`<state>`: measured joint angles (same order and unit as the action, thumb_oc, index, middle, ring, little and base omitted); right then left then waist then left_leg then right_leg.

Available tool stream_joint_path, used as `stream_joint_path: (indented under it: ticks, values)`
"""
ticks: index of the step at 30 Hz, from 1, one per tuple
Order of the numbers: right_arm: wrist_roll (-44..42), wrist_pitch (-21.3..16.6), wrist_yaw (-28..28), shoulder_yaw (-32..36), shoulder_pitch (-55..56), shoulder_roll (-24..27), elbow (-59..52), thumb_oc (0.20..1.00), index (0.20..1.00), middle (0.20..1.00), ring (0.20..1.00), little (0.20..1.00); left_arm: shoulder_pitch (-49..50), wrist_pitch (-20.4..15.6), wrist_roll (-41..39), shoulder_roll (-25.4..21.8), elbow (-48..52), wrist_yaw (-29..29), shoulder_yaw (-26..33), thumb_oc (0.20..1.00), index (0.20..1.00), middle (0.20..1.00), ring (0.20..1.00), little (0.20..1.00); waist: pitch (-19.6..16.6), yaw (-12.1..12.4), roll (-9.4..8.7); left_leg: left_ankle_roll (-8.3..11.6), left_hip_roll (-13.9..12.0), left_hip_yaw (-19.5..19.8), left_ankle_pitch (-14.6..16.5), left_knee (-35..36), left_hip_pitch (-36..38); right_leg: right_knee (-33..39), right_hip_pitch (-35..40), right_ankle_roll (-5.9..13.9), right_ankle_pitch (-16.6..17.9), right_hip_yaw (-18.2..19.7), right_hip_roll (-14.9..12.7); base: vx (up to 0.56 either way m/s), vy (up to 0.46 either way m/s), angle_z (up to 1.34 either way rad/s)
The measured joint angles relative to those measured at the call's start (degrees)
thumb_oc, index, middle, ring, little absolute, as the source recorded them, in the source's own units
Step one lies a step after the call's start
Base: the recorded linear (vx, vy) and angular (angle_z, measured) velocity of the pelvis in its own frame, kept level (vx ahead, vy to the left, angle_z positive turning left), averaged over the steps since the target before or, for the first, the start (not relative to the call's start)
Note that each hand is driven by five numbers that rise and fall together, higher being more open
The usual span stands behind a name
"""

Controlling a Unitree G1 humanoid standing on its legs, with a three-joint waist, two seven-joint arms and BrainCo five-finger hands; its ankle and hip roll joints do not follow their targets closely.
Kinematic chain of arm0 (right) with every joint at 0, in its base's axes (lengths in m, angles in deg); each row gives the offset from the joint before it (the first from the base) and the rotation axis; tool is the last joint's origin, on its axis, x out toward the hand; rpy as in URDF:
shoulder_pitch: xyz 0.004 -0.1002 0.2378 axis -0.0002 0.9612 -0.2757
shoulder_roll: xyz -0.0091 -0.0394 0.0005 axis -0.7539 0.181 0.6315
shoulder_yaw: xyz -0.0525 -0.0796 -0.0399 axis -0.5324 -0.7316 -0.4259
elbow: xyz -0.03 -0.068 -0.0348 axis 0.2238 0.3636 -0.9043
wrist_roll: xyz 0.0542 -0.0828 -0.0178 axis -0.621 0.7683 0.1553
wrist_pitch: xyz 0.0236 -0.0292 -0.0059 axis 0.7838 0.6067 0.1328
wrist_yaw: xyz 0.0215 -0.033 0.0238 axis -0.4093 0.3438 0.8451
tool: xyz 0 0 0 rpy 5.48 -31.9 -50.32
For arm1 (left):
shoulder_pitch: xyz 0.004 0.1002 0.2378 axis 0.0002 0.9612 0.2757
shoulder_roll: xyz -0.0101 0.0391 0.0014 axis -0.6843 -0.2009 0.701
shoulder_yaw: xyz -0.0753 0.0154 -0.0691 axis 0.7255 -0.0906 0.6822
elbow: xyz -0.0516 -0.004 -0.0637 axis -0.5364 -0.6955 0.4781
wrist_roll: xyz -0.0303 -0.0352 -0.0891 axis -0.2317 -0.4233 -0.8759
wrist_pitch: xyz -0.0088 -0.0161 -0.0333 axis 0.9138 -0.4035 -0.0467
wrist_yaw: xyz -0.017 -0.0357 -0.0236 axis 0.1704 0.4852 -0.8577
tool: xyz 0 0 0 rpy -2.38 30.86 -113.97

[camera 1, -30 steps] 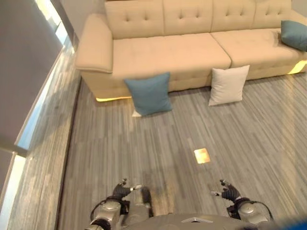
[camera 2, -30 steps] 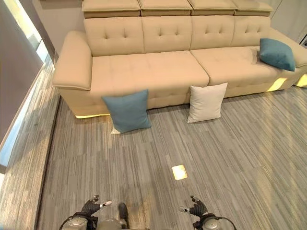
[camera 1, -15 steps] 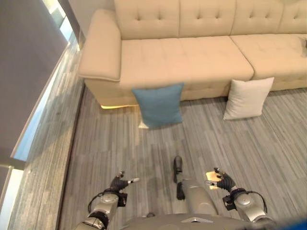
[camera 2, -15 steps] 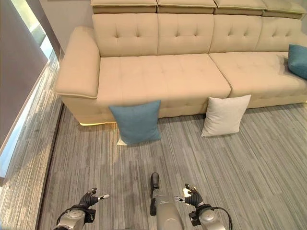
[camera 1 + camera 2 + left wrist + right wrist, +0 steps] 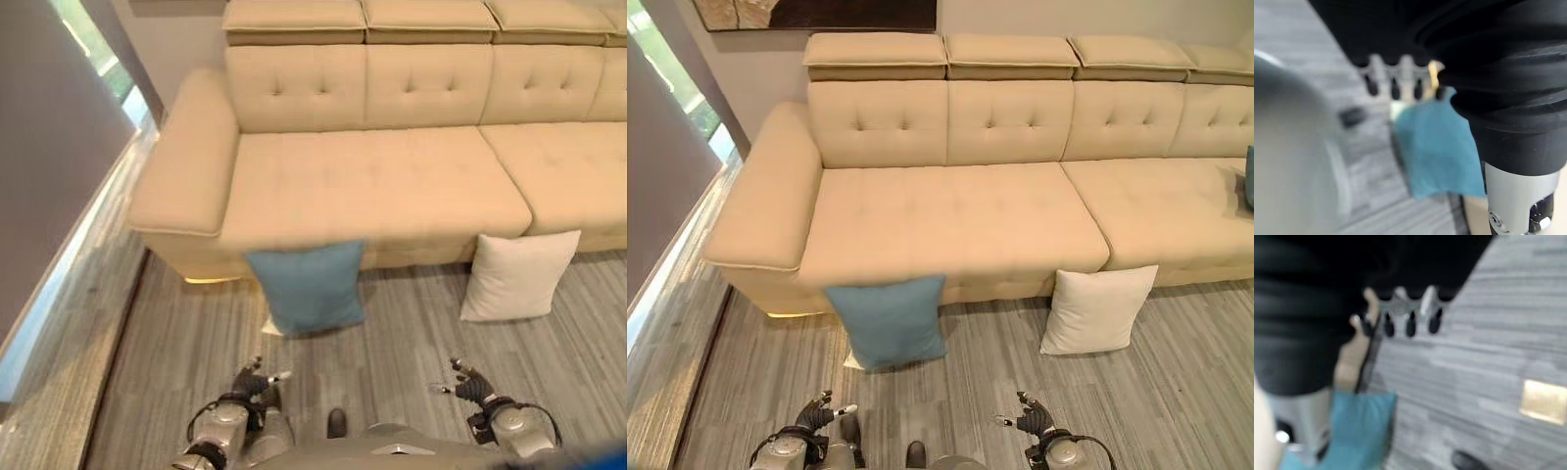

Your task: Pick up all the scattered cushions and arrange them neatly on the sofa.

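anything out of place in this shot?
Yes. Two cushions are on the floor, propped against the sofa front: a blue cushion below the left seat, with something white peeking out behind its lower corner, and a white cushion near the seat seam. Both hands, left and right, are open and empty.

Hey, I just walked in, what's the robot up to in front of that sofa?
It is facing the beige sofa with nothing picked up yet. A blue cushion and a white cushion stand on the grey floor, leaning against the sofa's front. A small white thing peeks out behind the blue one; I cannot tell what it is. The left hand and the right hand are low in front of the robot, open and holding nothing.
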<state>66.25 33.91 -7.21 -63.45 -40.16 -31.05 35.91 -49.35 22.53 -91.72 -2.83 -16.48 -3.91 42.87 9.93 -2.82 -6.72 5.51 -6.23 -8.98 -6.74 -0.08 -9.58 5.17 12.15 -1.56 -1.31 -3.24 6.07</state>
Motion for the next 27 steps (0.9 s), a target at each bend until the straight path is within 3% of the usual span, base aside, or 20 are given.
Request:
stream_joint_path:
  ticks: [2,3,4,5,6,7,8,10,11,13,14,15,16,18,19,23,25,27]
  values:
    - [0.0,-0.05,-0.06,0.11,0.04,0.21,-0.23,1.0,1.0,1.0,1.0,1.0,0.01,-0.01,0.0,0.0,-0.02,0.04,0.01,1.0,1.0,1.0,1.0,1.0,-0.17,0.08,-0.22,-1.31,1.7,-0.87,-0.76,-2.54,0.25,0.01,2.25,1.96,-1.41,-0.5,-0.55,0.32,0.179,-0.73]
    - [0.0,-0.09,-0.11,0.16,0.48,0.37,-0.24,1.0,1.0,1.0,1.0,1.0,0.27,0.01,0.0,0.06,-0.28,0.04,0.14,1.0,1.0,1.0,1.0,1.0,-1.2,-0.01,-0.56,-3.52,4.48,-2.88,-0.96,-2.9,0.8,-0.2,4.26,3.72,-3.49,-0.43,-1.23,0.23,0.181,-0.55]
    - [0.0,-0.06,-0.24,0.19,1.26,1.48,-0.6,1.0,1.0,1.0,1.0,1.0,0.44,0.04,0.02,0.94,-0.46,0.12,-0.17,1.0,1.0,1.0,1.0,1.0,-1.53,-1.23,1.81,-8.51,6.29,-2.89,-3.09,-3.35,1.61,-3.3,4.3,5.41,-4.62,-0.41,0.42,0.26,0.258,-0.12]
    - [0.03,0.17,-0.26,0.05,3.9,0.96,-0.21,1.0,1.0,1.0,1.0,1.0,0.13,-0.02,0.03,0.85,-0.78,0.14,-0.66,1.0,1.0,1.0,1.0,1.0,-2.31,-2.15,3.94,-14.65,6.41,-5.55,-0.75,-0.97,5.06,-8.85,4.08,6.94,-5.87,-0.67,2.66,0.22,0.249,0.55]
    - [0.07,0.5,-0.05,-0.18,4.76,-0.16,-0.22,1.0,1.0,1.0,1.0,1.0,-0.26,-0.06,0.03,0.0,-0.79,0.12,-0.93,1.0,1.0,1.0,1.0,1.0,-2.24,-2.74,3.1,-15.55,6.22,-4.47,-0.34,1.45,7.26,-15.33,2.0,7.79,-7.26,-0.73,2.54,0.19,0.229,0.37]
    - [0.1,0.6,0.23,-0.23,4.7,-0.89,-0.31,1.0,1.0,1.0,1.0,1.0,-0.18,-0.25,0.05,-0.81,-0.5,0.09,-1.33,1.0,1.0,1.0,1.0,1.0,-2.33,-2.12,3.07,-16.66,6.17,-3.89,0.7,3.94,9.04,-23.95,-2.13,7.69,-10.81,-0.85,1.51,0.1,0.151,-0.11]
    - [0.09,0.37,0.28,-0.15,3.74,-1.11,-1.02,1.0,1.0,1.0,1.0,1.0,-0.18,0.0,0.06,-1.47,-0.57,0.0,-1.25,1.0,1.0,1.0,1.0,1.0,-2.79,-2.08,2.2,-16.29,7.05,-4.5,1.4,5.33,10.54,-32.83,-7.33,6.11,-14.75,-0.87,-2.4,0.06,0.098,-0.29]
    - [0.09,0.13,0.09,0.25,3.19,-0.36,-3.87,1.0,1.0,1.0,1.0,1.0,-0.55,0.23,0.08,-1.4,-0.48,0.04,-1.27,1.0,1.0,1.0,1.0,1.0,-3.07,-2.39,1.48,-15.67,8.36,-4.55,1.05,5.28,11.02,-38.65,-12.25,8.19,-16.39,-0.76,-8.25,0.06,0.108,0.19]
    - [0.1,0.0,0.11,0.14,2.51,-0.64,-3.87,1.0,1.0,1.0,1.0,1.0,-1.84,0.16,0.07,-1.52,-0.36,-0.03,-1.24,1.0,1.0,1.0,1.0,1.0,-2.71,-2.01,1.5,-15.67,8.74,-4.27,1.16,5.24,12.2,-37.92,-15.47,9.42,-16.39,0.14,-12.34,0.11,0.149,0.27]
    - [0.09,-0.02,0.16,0.14,0.96,-1.37,-3.8,1.0,1.0,1.0,1.0,1.0,-2.55,0.12,0.07,-2.15,-0.3,-0.04,-1.18,1.0,1.0,1.0,1.0,1.0,-1.34,-0.51,1.78,-15.44,8.25,-5.01,1.58,5.22,14.1,-36.78,-17.96,10.72,-14.2,-1.73,-15.35,0.08,0.07,-0.02]
    - [0.11,-0.21,0.14,0.1,-0.55,-2.35,-4.28,1.0,1.0,1.0,1.0,1.0,-2.45,0.12,0.06,-3.11,-0.19,-0.06,-0.58,1.0,1.0,1.0,1.0,1.0,-1.11,-0.03,2.03,-14.85,7.75,-4.67,2.11,5.21,15.27,-30.88,-19.44,10.91,-9.24,-2.16,-15.53,0.09,0.017,0.13]
    - [0.11,-0.21,0.19,0.07,-0.42,-2.51,-4.52,1.0,1.0,1.0,1.0,1.0,-2.35,-0.01,0.04,-3.68,0.2,-0.06,-0.51,1.0,1.0,1.0,1.0,1.0,-1.19,0.17,1.77,-13.04,7.61,-4.6,3.18,5.23,15.98,-27.66,-19.77,10.65,-5.75,-2.46,-15.07,0.09,0.018,0.31]
    - [0.12,-0.15,0.19,0.14,-0.61,-2.56,-3.72,1.0,1.0,1.0,1.0,1.0,-2.11,-0.07,0.04,-3.67,0.17,-0.13,-0.43,1.0,1.0,1.0,1.0,1.0,-1.07,0.58,1.81,-10.45,7.44,-4.4,3.68,5.23,16.85,-27.03,-19.08,8.9,-6.34,-3.17,-14.62,0.07,-0.009,0.03]
    - [0.11,-0.31,0.14,0.33,-1.74,-2.31,-3.24,1.0,1.0,1.0,1.0,1.0,0.13,-0.01,0.05,-3.6,0.53,-0.04,0.04,1.0,1.0,1.0,1.0,1.0,-1.56,0.9,2.79,-8.15,5.58,-4.35,4.83,4.5,16.92,-22.82,-16.37,8.42,-6.42,-2.28,-12.23,0.01,-0.045,-0.19]
    - [0.1,-0.4,0.09,0.28,-2.23,-2.19,-3.41,1.0,1.0,1.0,1.0,1.0,1.24,0.05,0.07,-3.62,0.52,-0.04,0.02,1.0,1.0,1.0,1.0,1.0,-1.54,0.71,2.8,-6.82,4.48,-4.28,4.87,4.03,16.56,-20.35,-15.53,7.06,-6.29,-3.2,-11.32,0.0,-0.056,-0.07]
    - [0.04,-0.52,-0.14,0.37,0.87,-1.45,-3.88,1.0,1.0,1.0,1.0,1.0,0.65,0.03,0.17,-2.8,1.56,0.37,-0.22,1.0,1.0,1.0,1.0,1.0,-1.37,0.2,2.33,-3.61,2.17,-0.9,4.29,-0.23,12.49,-17.57,-13.85,4.47,-6.84,-4.21,-8.77,-0.04,-0.052,0.49]
    - [0.02,-0.55,-0.24,0.35,1.29,-1.29,-3.88,1.0,1.0,1.0,1.0,1.0,-0.29,0.08,0.16,-2.88,1.76,0.43,-0.17,1.0,1.0,1.0,1.0,1.0,-1.52,-0.13,1.5,-2.0,2.21,-1.82,3.09,-3.91,9.63,-16.59,-13.69,3.5,-6.92,-4.77,-9.38,-0.05,-0.01,0.43]
    - [-0.02,-0.57,-0.39,0.28,1.33,-0.79,-3.71,1.0,1.0,1.0,1.0,1.0,-0.58,0.01,0.15,-2.8,1.54,0.59,-0.11,1.0,1.0,1.0,1.0,1.0,-1.87,0.12,1.06,0.3,1.85,-2.33,0.7,-4.06,8.89,-15.66,-13.54,-0.12,-6.29,-5.49,-9.77,-0.05,0.069,0.3]
